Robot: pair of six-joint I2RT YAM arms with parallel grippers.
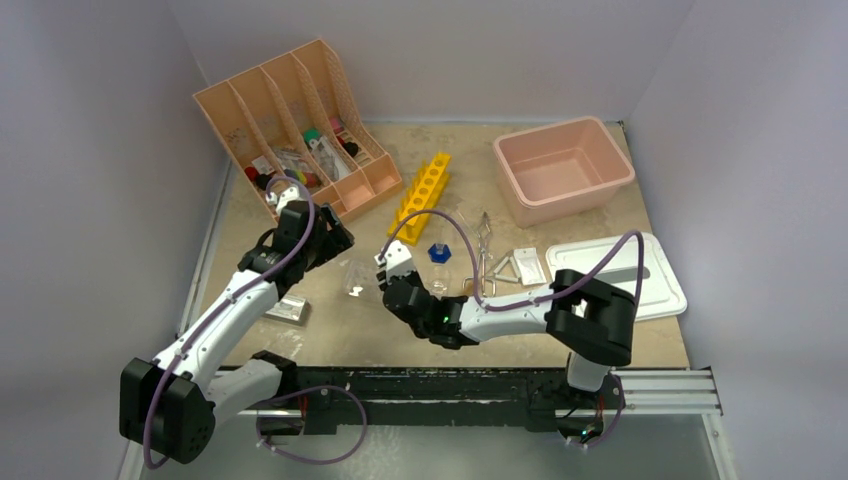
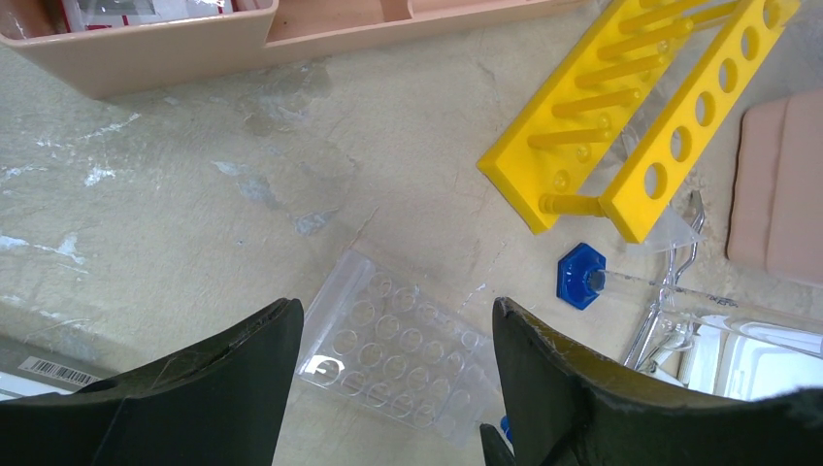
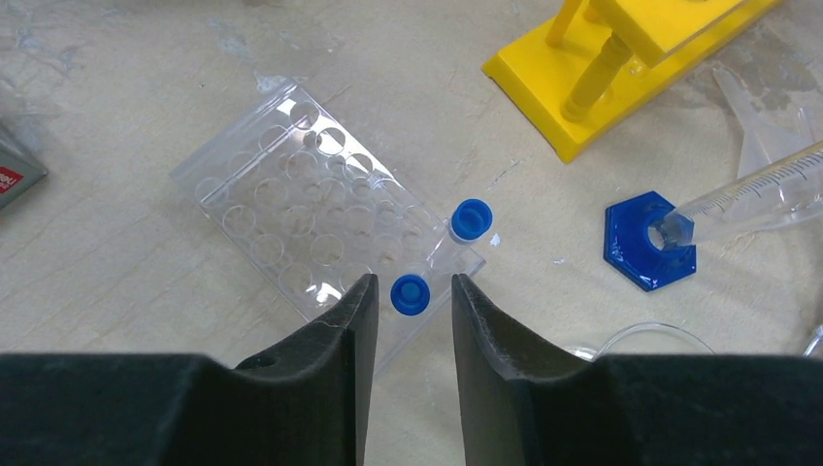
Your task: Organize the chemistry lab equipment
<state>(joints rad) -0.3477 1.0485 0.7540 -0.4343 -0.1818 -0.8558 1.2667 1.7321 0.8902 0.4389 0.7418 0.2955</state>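
Top external view: two robot arms reach over a beige table [image 1: 330,338] from its near edge. At the back left stands a peach slotted desk organizer [image 1: 300,120] with small items in its slots. A yellow test-tube rack [image 1: 425,185] lies just right of it, and a pink tub [image 1: 560,172] sits at the back right, its white lid [image 1: 662,288] flat on the table nearer the arms. Between the rack and the lid lie metal tongs [image 1: 485,250], a wire triangle [image 1: 505,268] and a white packet [image 1: 528,264], close together. A small grey box [image 1: 286,308] lies beside the left arm. Near the table's middle is a clear well plate [image 1: 357,277], with a graduated cylinder on a blue hexagonal base [image 1: 438,253] standing upright to its right. In the left wrist view, the left gripper [image 2: 396,309] hovers over the well plate with its fingers spread wide and nothing between them. In the right wrist view, two blue-capped tubes stand upright in the plate's right end. The right gripper [image 3: 412,282] has its fingers drawn narrow on either side of the nearer tube [image 3: 410,294], with a little space showing at each side of the cap. The farther tube [image 3: 471,218] stands just beyond the fingertips.
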